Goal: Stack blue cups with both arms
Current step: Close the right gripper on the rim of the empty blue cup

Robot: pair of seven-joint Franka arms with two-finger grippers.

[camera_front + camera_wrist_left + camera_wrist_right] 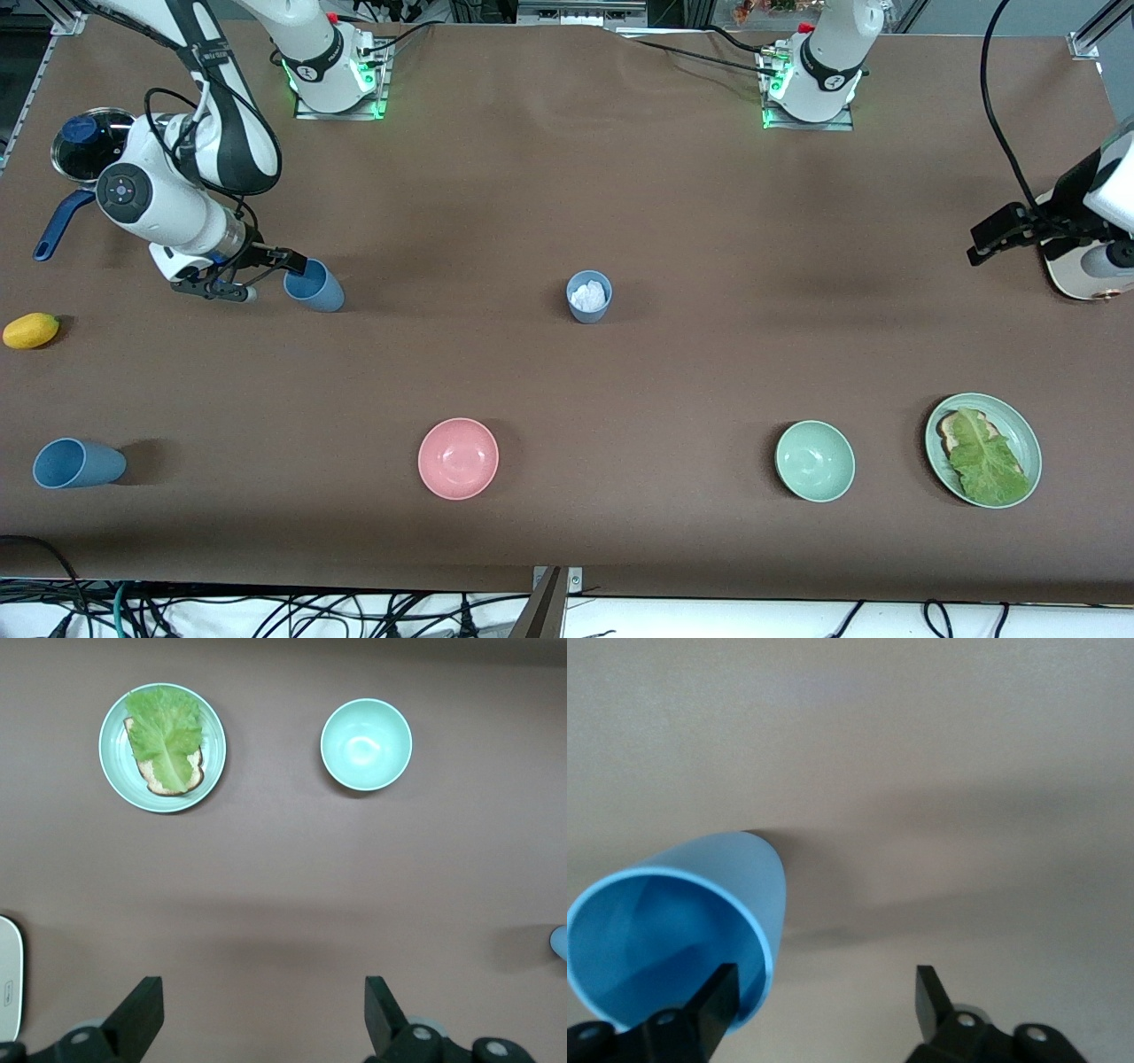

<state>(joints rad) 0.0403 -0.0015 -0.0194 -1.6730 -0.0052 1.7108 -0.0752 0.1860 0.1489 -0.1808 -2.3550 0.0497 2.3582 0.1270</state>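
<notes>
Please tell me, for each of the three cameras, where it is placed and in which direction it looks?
Front view: high across the table, facing both arms' bases; shows the right tool at a blue cup.
Left wrist view: looks down at the green bowl and lettuce plate; its open tool shows.
Right wrist view: close on that cup, one finger inside it.
Front and left wrist views share bowl and plate.

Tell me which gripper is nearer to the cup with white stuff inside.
Right. The right gripper sits by another blue cup toward the right arm's end; the left gripper waits above the left arm's end, farther from the cup with white stuff.
</notes>
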